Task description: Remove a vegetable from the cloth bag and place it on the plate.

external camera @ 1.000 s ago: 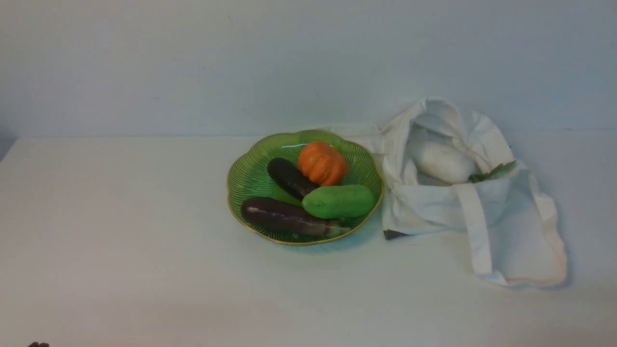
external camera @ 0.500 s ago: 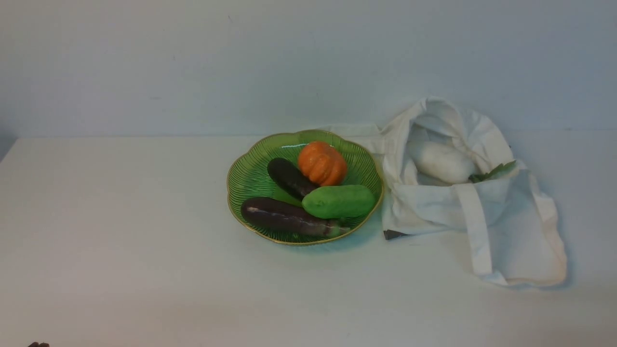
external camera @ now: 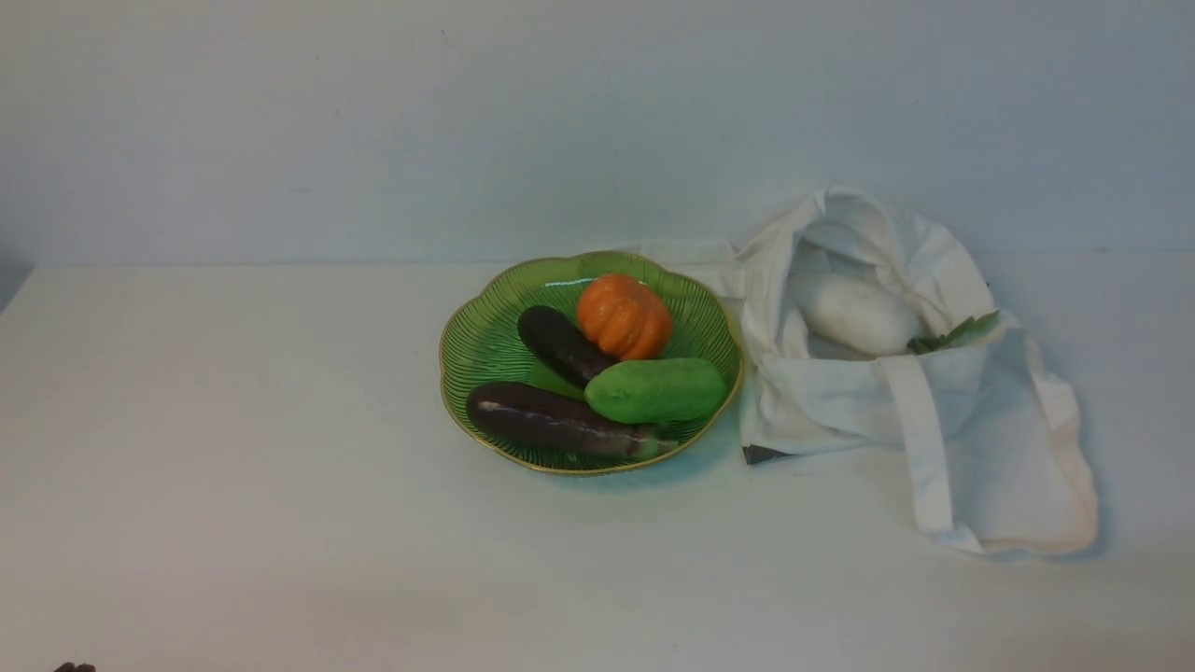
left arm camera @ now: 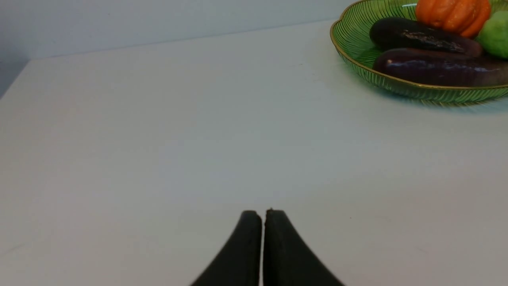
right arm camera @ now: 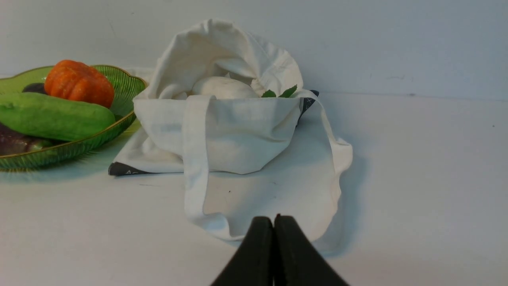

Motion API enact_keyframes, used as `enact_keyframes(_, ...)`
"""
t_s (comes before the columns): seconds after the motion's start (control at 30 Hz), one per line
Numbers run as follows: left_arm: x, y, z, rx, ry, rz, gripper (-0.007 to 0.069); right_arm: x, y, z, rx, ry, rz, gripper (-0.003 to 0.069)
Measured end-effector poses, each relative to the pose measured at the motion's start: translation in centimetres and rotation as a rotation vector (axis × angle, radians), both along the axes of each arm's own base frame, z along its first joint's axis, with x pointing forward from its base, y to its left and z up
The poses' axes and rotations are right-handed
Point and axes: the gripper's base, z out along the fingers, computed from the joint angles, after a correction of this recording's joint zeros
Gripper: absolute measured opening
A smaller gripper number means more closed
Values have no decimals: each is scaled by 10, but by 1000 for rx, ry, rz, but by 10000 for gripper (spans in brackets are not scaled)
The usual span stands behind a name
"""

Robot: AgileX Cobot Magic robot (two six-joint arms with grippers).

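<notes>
The bright green vegetable lies on the green glass plate, at its right side, beside two dark eggplants and an orange pumpkin. It also shows in the right wrist view. The off-white cloth bag lies slumped right of the plate, mouth open, with a white radish inside. My left gripper is shut and empty over bare table, well short of the plate. My right gripper is shut and empty, just in front of the bag. Neither gripper shows in the front view.
The white table ends at a pale wall close behind the plate and bag. The bag's strap lies flat toward the front. The radish's green leaves poke out at the bag's right.
</notes>
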Motion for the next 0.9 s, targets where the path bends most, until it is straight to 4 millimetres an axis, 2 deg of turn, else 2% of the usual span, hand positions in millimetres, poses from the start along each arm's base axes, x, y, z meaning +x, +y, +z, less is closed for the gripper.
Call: enact_keyframes(0.9, 0, 0, 0, 0, 0, 0, -5, 0, 0, 0, 22, 2, -4, -15)
